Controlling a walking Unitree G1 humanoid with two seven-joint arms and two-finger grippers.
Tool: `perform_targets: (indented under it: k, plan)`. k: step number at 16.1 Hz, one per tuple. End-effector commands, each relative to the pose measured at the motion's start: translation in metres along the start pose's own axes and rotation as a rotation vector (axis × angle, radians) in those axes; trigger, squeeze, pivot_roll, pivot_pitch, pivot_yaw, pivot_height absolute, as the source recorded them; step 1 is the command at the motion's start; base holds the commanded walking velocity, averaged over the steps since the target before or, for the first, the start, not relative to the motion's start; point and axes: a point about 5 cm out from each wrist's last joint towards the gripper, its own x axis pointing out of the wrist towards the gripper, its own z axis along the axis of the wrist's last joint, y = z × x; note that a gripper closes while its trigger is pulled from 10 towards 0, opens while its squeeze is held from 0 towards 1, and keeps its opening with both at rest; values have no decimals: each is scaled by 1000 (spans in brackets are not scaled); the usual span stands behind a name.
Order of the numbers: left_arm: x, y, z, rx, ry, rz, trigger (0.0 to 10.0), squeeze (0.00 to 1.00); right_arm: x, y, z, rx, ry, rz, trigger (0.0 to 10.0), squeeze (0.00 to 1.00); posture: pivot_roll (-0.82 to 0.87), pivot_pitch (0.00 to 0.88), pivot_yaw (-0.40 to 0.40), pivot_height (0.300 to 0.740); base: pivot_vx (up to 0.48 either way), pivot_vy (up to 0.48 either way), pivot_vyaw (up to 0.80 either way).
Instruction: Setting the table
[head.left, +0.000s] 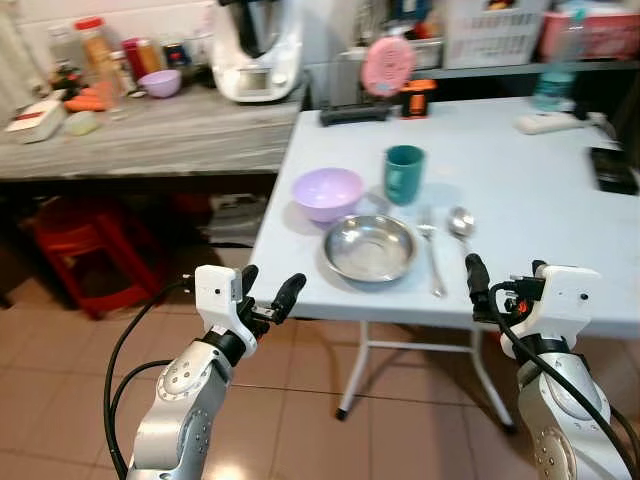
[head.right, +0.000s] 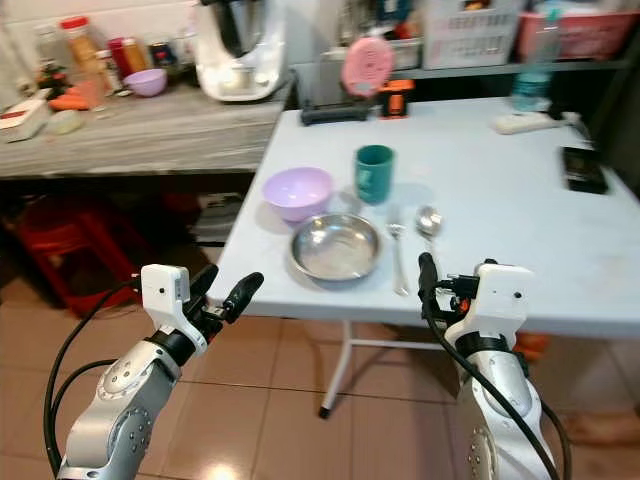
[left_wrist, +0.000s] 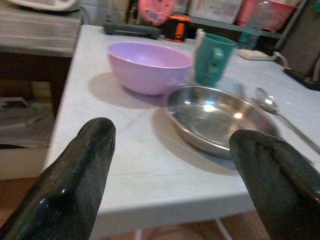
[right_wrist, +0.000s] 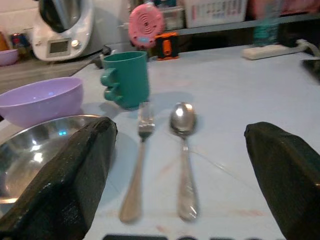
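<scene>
- The place setting sits at the near-left part of the white desk (head.left: 520, 190). There's a shiny round steel plate (head.left: 369, 247) with a shallow raised rim, and a smooth lilac plastic bowl (head.left: 327, 192) just beside it on the far left.
- A teal mug (head.left: 404, 173), matte, with a chunky handle, stands upright just behind the plate.
- A metal fork (head.left: 430, 250) and spoon (head.left: 462, 226) lie side by side right of the plate, handles pointing to the near edge, close together but not touching.
- The left pincer (head.left: 270, 296) is held out in front of the desk's near-left corner, above the level of the top. Its two glossy black fingers are spread wide with nothing between them, and it's aimed at the bowl and plate.
- The right pincer (right_wrist: 185, 175) is up at the near edge, right by the fork and spoon handles. It's gaping wide too and empty, with the cutlery lined up between the fingers in the wrist view.
- Both silver arms are bent at the elbow, with black cables looping off them.
- The desk top is smooth and pale, on thin white folding legs. The floor (head.left: 300, 420) is reddish-brown tile.
- On the left is a grey wood-grain counter (head.left: 150, 135) with jars, a small purple bowl and a white kitchen machine (head.left: 258, 45). A red stool (head.left: 85, 250) sits under it.
- At the far end of the desk are a pink round gadget (head.left: 388, 64) and a white power strip (head.left: 550, 122).
</scene>
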Motion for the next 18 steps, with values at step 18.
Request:
perform_targets:
  k: [18]
  plan:
    - [-11,8,2,48,23,-5,10000,0,-4,3,-3,1,13,8,10000,0,-92,9,92,740,77,0,0]
